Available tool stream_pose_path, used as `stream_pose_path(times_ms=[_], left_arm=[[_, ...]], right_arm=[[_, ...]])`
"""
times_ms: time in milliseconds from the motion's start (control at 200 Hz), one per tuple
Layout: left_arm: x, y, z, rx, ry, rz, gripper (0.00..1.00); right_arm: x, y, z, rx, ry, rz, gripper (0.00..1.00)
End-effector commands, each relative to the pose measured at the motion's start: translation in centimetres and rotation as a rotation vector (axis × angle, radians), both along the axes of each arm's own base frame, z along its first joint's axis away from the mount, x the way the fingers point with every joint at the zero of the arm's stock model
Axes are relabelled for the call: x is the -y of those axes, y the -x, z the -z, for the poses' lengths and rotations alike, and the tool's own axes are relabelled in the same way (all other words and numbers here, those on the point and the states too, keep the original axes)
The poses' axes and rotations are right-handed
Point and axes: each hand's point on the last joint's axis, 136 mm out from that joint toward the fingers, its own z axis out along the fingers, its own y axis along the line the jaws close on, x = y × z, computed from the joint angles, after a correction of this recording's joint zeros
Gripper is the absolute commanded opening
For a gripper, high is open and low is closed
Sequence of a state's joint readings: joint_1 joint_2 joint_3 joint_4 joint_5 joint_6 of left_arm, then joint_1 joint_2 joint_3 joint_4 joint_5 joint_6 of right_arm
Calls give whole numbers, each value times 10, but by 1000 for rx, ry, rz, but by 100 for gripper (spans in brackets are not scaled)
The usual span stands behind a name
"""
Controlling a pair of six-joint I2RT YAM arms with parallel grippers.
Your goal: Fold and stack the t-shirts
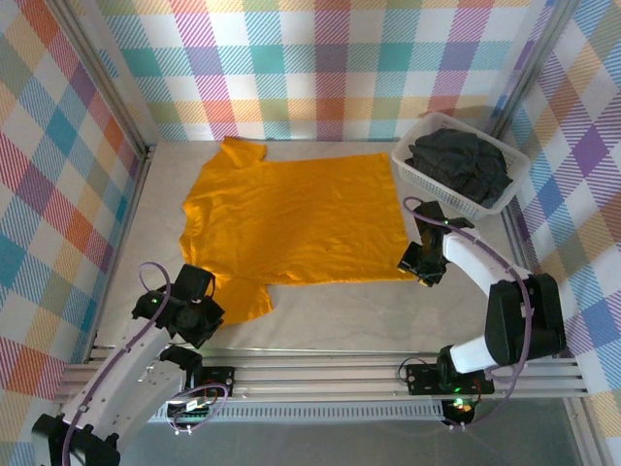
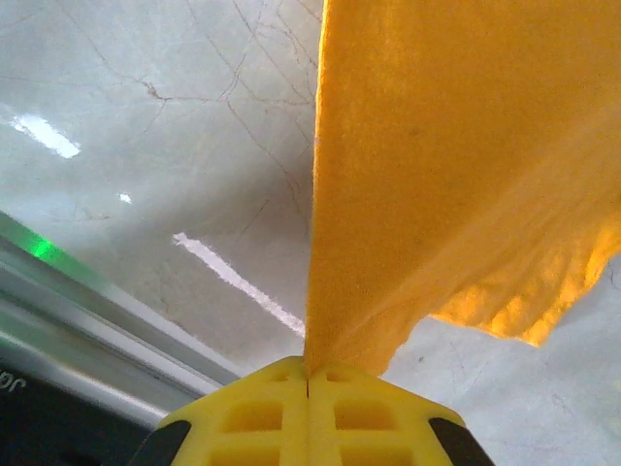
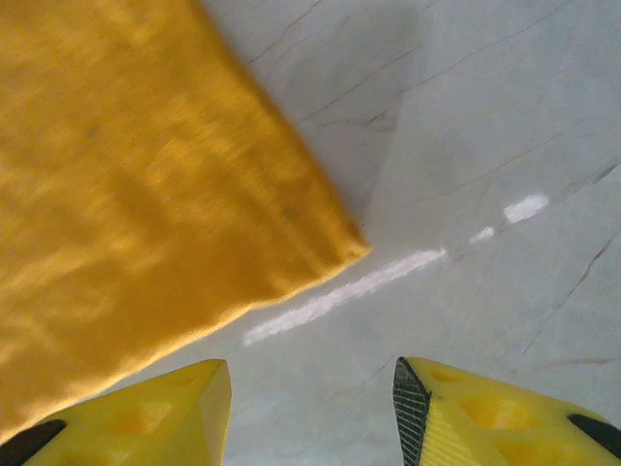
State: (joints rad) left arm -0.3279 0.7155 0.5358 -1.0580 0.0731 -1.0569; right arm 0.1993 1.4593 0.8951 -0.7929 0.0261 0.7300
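The orange t-shirt lay spread flat on the bench, just left of the white basket, which held the crumpled charcoal t-shirt. The left fingers were pressed together on the orange cloth at the sleeve farthest from the basket, the fabric rising from between them. Nearer the basket, the right fingers stood apart over bare bench, just short of the shirt's hem corner and not touching it.
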Motion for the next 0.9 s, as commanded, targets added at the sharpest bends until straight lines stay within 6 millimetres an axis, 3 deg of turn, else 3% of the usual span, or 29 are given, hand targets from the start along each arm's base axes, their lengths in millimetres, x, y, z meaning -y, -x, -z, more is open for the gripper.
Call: stream_pose_path(times_ms=[0, 195, 475, 730, 900], left_arm=[[-6, 15, -5, -50, -30, 25, 0], [-5, 11, -10, -34, -28, 13, 0], [-3, 7, -12, -24, -19, 7, 0], [-8, 10, -20, -16, -24, -43, 0], [-15, 24, -29, -19, -9, -149, 0]], right_arm=[[3, -6, 15, -17, -15, 42, 47], [3, -17, 26, -27, -53, 58, 40], [3, -10, 34, -67, -55, 90, 35], [0, -20, 31, -41, -58, 67, 3], [-7, 2, 14, -55, -46, 37, 0]])
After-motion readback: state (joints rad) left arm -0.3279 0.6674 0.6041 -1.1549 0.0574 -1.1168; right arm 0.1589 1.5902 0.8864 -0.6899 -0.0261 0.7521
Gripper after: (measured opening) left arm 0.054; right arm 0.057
